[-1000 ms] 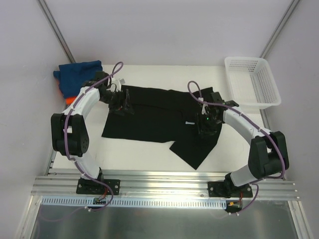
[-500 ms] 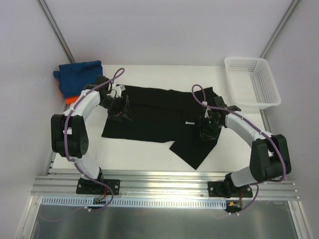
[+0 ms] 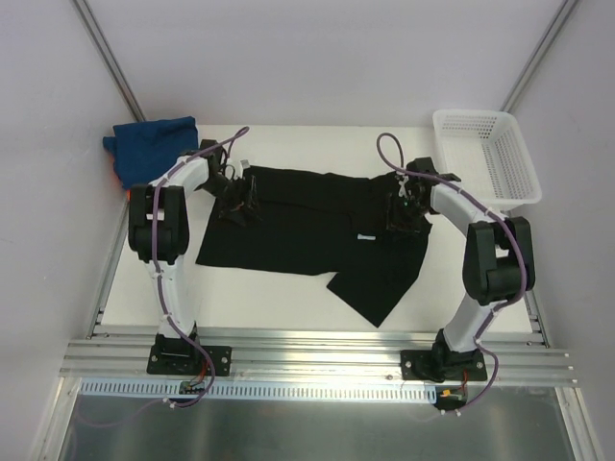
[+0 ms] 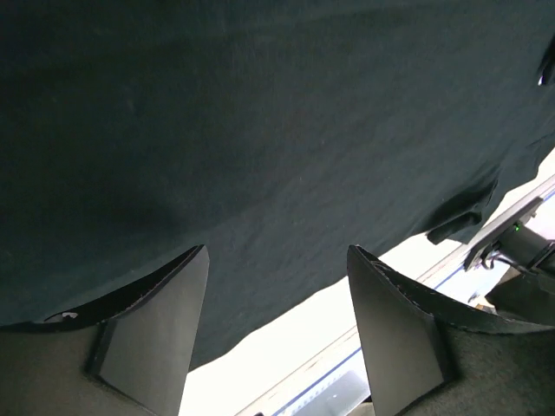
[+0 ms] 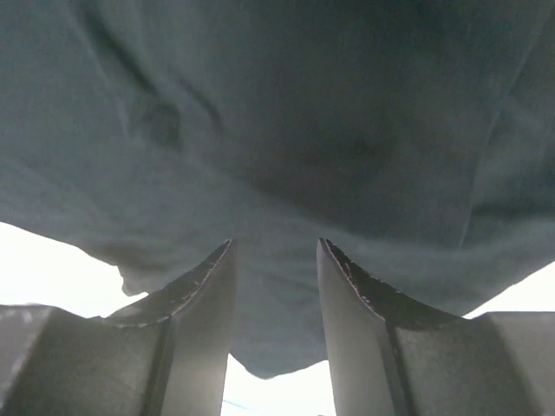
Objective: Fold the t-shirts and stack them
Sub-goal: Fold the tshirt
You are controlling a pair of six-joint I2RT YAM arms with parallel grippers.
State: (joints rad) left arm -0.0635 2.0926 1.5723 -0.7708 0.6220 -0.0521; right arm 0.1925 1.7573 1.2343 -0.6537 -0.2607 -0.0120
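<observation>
1. The black shirt [image 3: 298,230] lay spread flat mid-table, its white tag [image 3: 365,237] showing
2. The blue shirt [image 3: 154,139] sat bunched at the far left corner, with the orange shirt [image 3: 116,179] peeking out at its near side
3. The left gripper [image 4: 277,251] hung over the black shirt's far left part, jaws wide apart, holding nothing
4. The right gripper [image 5: 276,244] hung over its far right part, jaws parted, gripping nothing
5. The basket [image 3: 509,168] stood at the table's [image 3: 269,298] far right

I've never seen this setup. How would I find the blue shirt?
Look at the white table, then its far left corner, just beyond the left arm. The blue t-shirt lies bunched there; unlike the black t-shirt spread flat mid-table, it is bright blue and crumpled.
</observation>
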